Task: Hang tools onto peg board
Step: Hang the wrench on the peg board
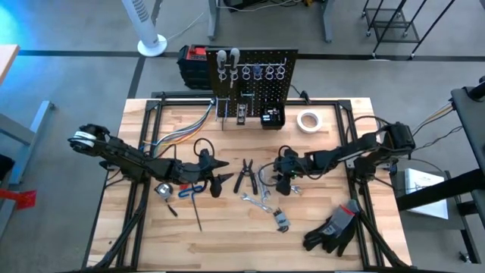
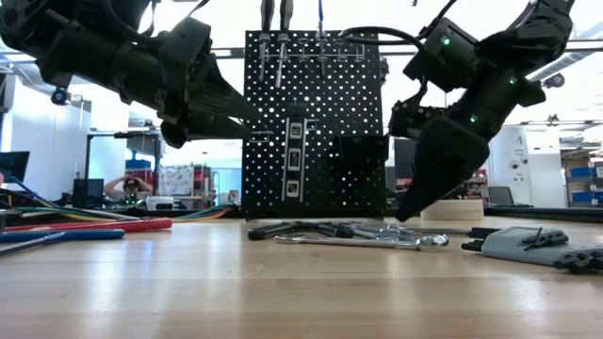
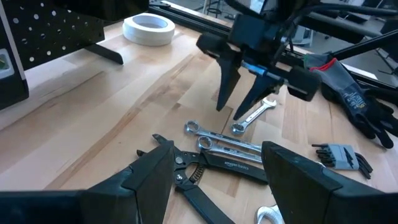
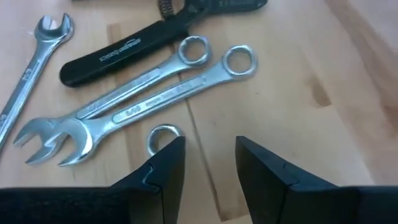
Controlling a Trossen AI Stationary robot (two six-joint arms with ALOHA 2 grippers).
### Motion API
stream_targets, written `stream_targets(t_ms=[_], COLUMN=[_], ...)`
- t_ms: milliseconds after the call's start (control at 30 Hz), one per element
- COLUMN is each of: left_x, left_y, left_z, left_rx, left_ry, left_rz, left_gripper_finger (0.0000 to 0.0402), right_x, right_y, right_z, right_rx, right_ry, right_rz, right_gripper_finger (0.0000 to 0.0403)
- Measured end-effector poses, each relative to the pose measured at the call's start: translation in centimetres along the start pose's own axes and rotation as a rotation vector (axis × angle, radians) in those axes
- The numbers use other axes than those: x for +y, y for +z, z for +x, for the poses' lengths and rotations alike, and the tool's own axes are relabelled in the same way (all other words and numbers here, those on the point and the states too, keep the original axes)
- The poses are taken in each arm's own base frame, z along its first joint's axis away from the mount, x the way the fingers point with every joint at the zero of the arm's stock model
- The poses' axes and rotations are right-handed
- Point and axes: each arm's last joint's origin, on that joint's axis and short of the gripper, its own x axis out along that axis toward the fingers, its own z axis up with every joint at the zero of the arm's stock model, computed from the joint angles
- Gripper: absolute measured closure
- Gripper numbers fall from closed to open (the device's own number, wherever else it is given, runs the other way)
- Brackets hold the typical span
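The black peg board (image 1: 254, 80) stands at the table's far edge, with several tools hanging from its ring hooks (image 1: 258, 73) and a small black bin (image 1: 273, 117). Black pliers (image 1: 244, 176) and silver wrenches (image 4: 143, 99) lie flat on the table's middle. My left gripper (image 1: 221, 173) is open and empty, held above the table just left of the pliers (image 3: 217, 165). My right gripper (image 4: 208, 158) is open, slanting down over the wrenches. Its fingers stand beside a wrench's ring end (image 4: 163, 134), and I see no touch.
A white tape roll (image 1: 307, 120) lies right of the board, and a red-and-black box (image 1: 193, 62) stands behind the board's left end. Black gloves (image 1: 333, 227) lie at the near right. A hex key set (image 3: 339, 155) and a blue-handled tool (image 1: 189, 189) lie near the front.
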Motion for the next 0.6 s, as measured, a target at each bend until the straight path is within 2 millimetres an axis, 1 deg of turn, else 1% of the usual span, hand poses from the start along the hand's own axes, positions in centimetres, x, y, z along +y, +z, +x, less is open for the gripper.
stream_targets(t_ms=[233, 433, 533, 600], left_x=[0.0, 0.0, 0.0, 0.0], left_y=[0.0, 0.0, 0.0, 0.0], left_z=[0.0, 0.0, 0.0, 0.0], left_rx=[-0.001, 0.0, 0.002, 0.002], left_ry=[0.0, 0.0, 0.001, 0.001], left_rz=[-0.008, -0.008, -0.01, -0.01], left_gripper_finger=[0.0171, 0.0171, 0.0171, 0.0171], right_x=[0.5, 0.6, 0.6, 0.7], right_y=[0.7, 0.4, 0.2, 0.3], right_z=[0.7, 1.9, 2.4, 2.5], right_rx=[0.008, 0.055, 0.08, 0.083], right_ry=[0.039, 0.034, 0.025, 0.025], right_rz=[-0.017, -0.034, -0.047, -0.066], right_gripper_finger=[0.0273, 0.0277, 0.0292, 0.0315])
